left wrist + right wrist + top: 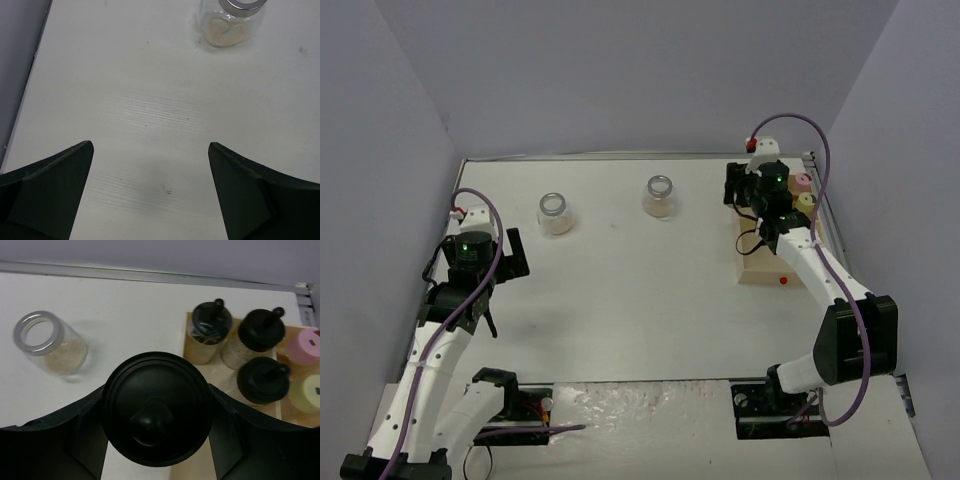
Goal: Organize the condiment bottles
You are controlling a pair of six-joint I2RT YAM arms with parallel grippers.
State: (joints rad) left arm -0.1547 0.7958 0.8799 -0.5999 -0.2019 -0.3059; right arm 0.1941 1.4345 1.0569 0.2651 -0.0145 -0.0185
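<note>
at the near left, the left arm (440,345) extends over the tabletop (640,300) with the left jaws spread wide and holding nothing. in its wrist view the two dark fingers (50,195) frame plain white surface. ahead of them and a little to the right, well apart, the left wide jar (231,20) stands upright, with a silver rim on top and pale powder in the bottom.

on the right side lies the tray (760,272), its long axis running away from the arms, with a small red dot (783,281) on its near end. over the far half of the tray, at its left edge, the right jaws are closed on the held jar (157,410), a black-capped one, with a finger (70,440) tight against each side. i cannot tell whether its base touches the tray.

just beyond it in the tray stands the near black jar (263,380), with the yellow jar (306,392) to its right. behind those, the far row holds the far-left black jar (212,322) with tan powder, the far-middle black jar (261,330) with paler powder just beside it, and the pink jar (305,346) at the right end. left of the tray, out on the tabletop and about level with that far row, the right wide jar (47,342) stands alone, holding tan powder.
</note>
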